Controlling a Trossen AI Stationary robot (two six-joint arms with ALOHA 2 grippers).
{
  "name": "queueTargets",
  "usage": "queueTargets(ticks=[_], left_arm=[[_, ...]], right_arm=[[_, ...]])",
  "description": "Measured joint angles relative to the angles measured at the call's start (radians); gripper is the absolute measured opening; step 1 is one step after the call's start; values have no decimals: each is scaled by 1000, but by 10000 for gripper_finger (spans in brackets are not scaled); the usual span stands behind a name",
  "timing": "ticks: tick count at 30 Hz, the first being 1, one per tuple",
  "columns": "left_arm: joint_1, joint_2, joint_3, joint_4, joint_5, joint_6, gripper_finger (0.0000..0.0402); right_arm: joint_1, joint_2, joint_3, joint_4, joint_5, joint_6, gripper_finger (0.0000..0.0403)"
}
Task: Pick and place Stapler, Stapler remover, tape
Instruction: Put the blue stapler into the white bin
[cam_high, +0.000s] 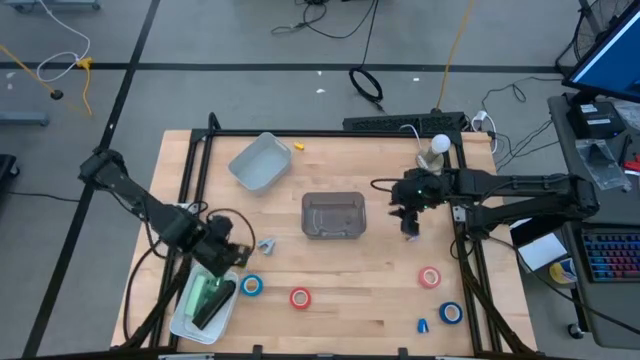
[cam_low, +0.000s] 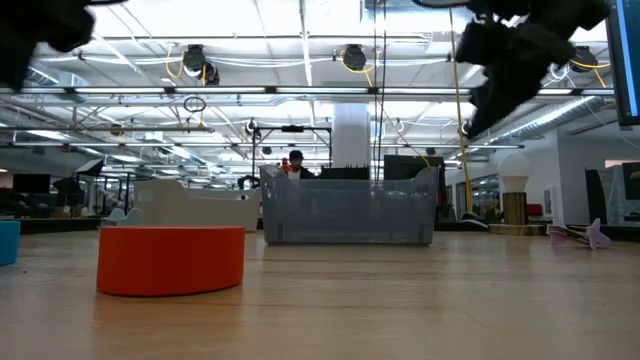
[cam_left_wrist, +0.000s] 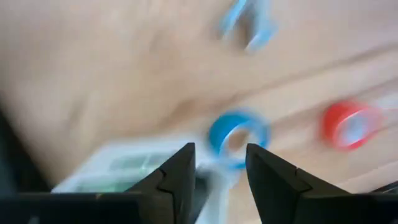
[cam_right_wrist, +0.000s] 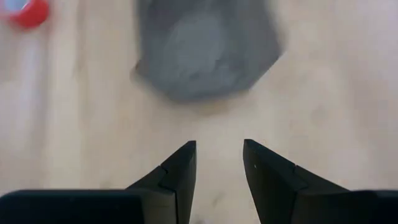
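A white tray (cam_high: 190, 318) at the table's near left corner holds a green stapler (cam_high: 205, 295) and a dark object (cam_high: 216, 308). My left gripper (cam_high: 224, 258) hangs open just above the tray's far end, with nothing between its fingers. A blue tape roll (cam_high: 251, 286) (cam_left_wrist: 237, 134) and a red one (cam_high: 300, 297) (cam_left_wrist: 348, 124) lie flat on the wood beside the tray. Another red roll (cam_high: 430, 277) and blue roll (cam_high: 451, 313) lie near right. A small grey-blue stapler remover (cam_high: 266, 243) lies by the left gripper. My right gripper (cam_high: 410, 226) (cam_right_wrist: 219, 163) hovers open, right of the grey bin (cam_high: 333, 215).
A second, paler bin (cam_high: 260, 160) sits tilted at the far left of the table. A small blue piece (cam_high: 422, 325) lies near the front edge. A black frame (cam_high: 330, 134) borders the table. There is bare wood between the bins and the tape rolls.
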Motion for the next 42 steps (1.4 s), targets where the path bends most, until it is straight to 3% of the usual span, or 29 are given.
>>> queueTargets(ticks=[5,8,11,18,26,31,42], left_arm=[[56,-66,5,81,-253,135,122],[92,-84,5,152,-386,262,116],[130,-86,5,215,-448,395,116],[216,-85,5,290,-457,621,120],[279,-85,5,316,-457,757,120],[303,-85,5,349,-458,830,120],[335,-85,5,363,-457,908,120]], right_arm=[[27,0,0,-110,-252,34,128],[74,0,0,-144,-346,36,128],[140,0,0,-173,-411,59,128],[320,0,0,-155,-430,49,128],[496,6,-9,-127,-425,-348,128],[518,6,-46,-112,-424,-492,128],[518,6,-84,1,-420,-495,128]])
